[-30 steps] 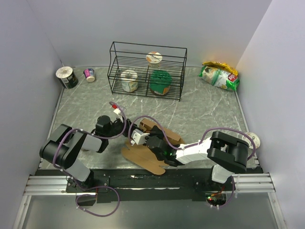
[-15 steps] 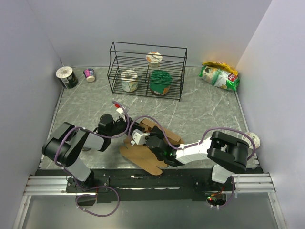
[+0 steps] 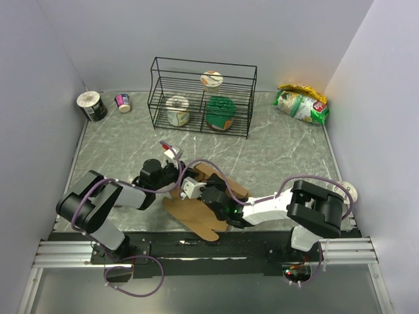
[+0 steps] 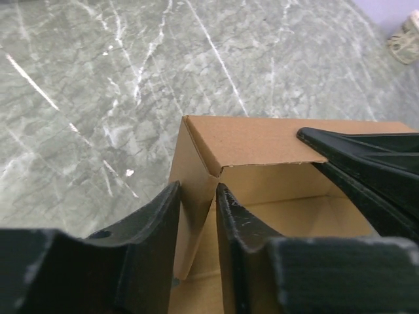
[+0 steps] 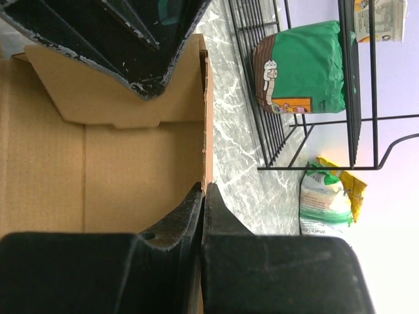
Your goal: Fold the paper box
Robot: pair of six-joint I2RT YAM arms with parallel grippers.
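The paper box [image 3: 196, 216], brown cardboard with part of its walls raised, lies at the near middle of the table. My left gripper [image 3: 182, 175] reaches it from the left. In the left wrist view its jaws [image 4: 198, 190] stand narrowly open astride an upright corner flap [image 4: 196, 163], which hangs slanted in the gap. My right gripper [image 3: 201, 186] comes in from the right. It is shut [image 5: 203, 190] on the top edge of the box's far wall [image 5: 208, 118]. A right finger [image 4: 366, 157] lies along that wall, and the left fingers [image 5: 131, 39] show over the box.
A black wire rack [image 3: 203, 95] at the back holds two cups and a green tub [image 3: 220, 112]. A chip bag [image 3: 301, 103] lies back right. A can [image 3: 91, 106] and a small cup [image 3: 122, 102] sit back left. A round cup [image 3: 347, 191] lies at the right edge.
My left gripper has slid right onto the box's corner and its jaws have narrowed around the flap. The right gripper has kept its hold on the wall.
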